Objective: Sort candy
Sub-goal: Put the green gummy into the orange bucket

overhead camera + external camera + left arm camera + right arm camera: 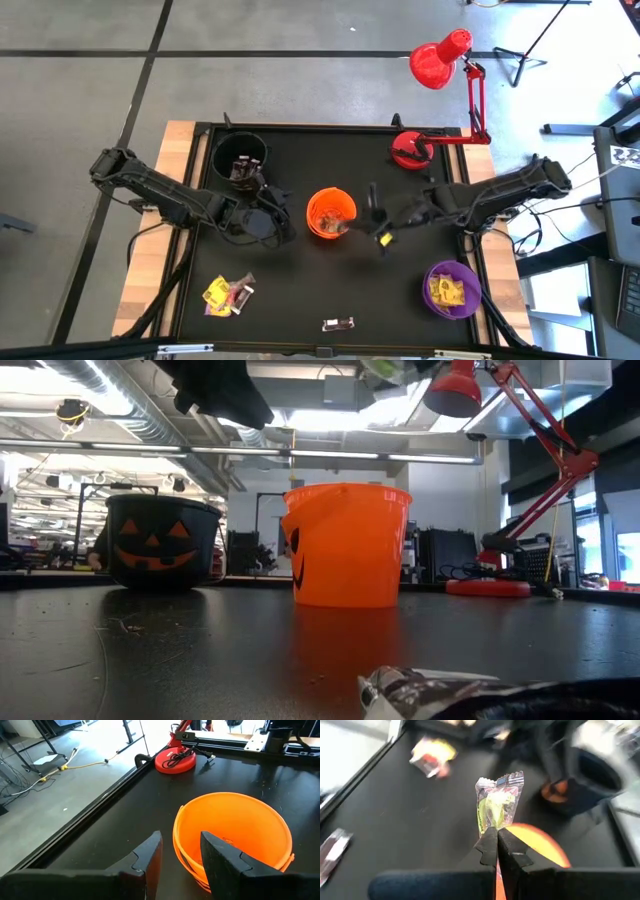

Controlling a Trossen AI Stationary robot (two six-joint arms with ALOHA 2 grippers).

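My right gripper (497,846) is shut on one candy (499,802) in a clear wrapper with yellow-green inside. It hangs in the air just right of the orange cup (331,213); the high view shows a yellow spot on my right gripper. My left gripper (180,855) stands open just left of the orange cup (235,827) and above its rim, with nothing between its fingers. More candy lies in a pile (228,293) at the near left. One silvery piece (338,323) rests flat by the near edge. My right gripper pinches the candy's crimped wrapper end (493,826) between its two fingertips. The fingers slant down from the table's right side. The candy sticks out past the fingertips, lifted clear of the table.
A black cup (240,157) holding dark pieces stands at the far left. A purple cup (452,288) with yellow candies stands at the near right. A red desk lamp (412,150) has its base at the far right.
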